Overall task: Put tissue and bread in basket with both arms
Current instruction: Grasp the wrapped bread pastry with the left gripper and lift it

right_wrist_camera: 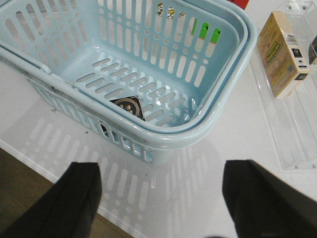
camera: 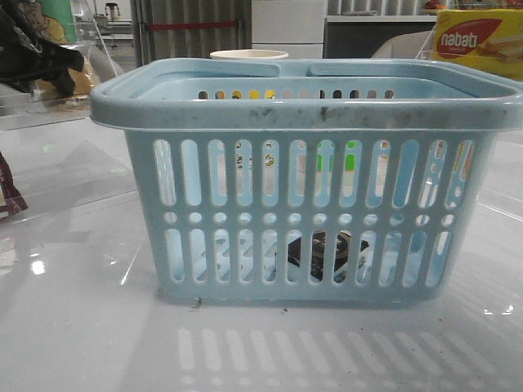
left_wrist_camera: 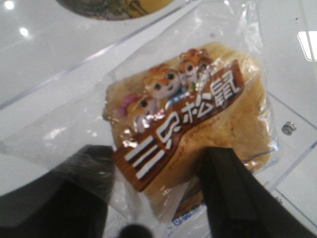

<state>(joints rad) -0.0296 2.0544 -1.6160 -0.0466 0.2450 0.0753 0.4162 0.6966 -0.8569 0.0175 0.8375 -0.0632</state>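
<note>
Black tissue (right_wrist_camera: 128,106) already lies flat on the floor of your light blue basket (right_wrist_camera: 223,106) on the white worktop (right_wrist_camera: 208,183), your right claw (right_wrist_camera: 161,201) hangs released outside its rim, and your left claw (left_wrist_camera: 161,196) straddles the wrapped bread (left_wrist_camera: 198,124), grip unclear.

Basket, centre frame, on tabletop
Basket (camera: 306,175) holds tissue (right_wrist_camera: 128,106) on its floor; nabati box (camera: 478,41) upper right, behind; bread (left_wrist_camera: 198,124) far left.
</note>
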